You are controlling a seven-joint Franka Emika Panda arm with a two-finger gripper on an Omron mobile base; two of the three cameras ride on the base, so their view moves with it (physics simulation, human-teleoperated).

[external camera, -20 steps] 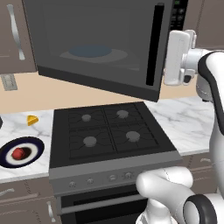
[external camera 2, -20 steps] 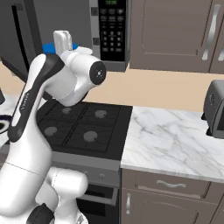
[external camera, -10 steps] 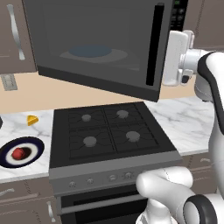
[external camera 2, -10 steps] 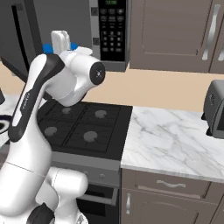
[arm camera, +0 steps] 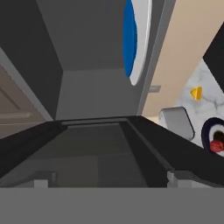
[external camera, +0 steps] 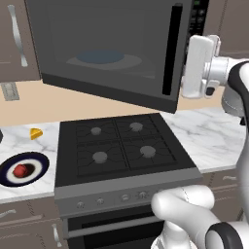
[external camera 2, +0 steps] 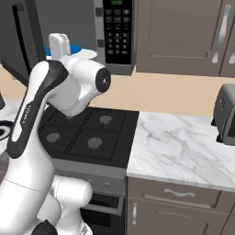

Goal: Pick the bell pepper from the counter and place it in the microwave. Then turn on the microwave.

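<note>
1. The bell pepper (external camera: 20, 170) sits on a dark-rimmed plate (external camera: 36, 160) on the counter (external camera: 24, 187), left of the stovetop (external camera: 121, 148).
2. The microwave (external camera: 112, 48) door hangs wide open, a blue dish on the turntable (arm camera: 133, 39).
3. The robot's hand (external camera: 199, 68) is raised beside the door's edge; the jaws stand wide apart, holding nothing.
4. A yellow wedge (external camera: 35, 133) lies behind the plate.

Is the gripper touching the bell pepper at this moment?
Apart. In the left base view the gripper is up by the open microwave door's edge, while the bell pepper sits on the plate far left.
</note>
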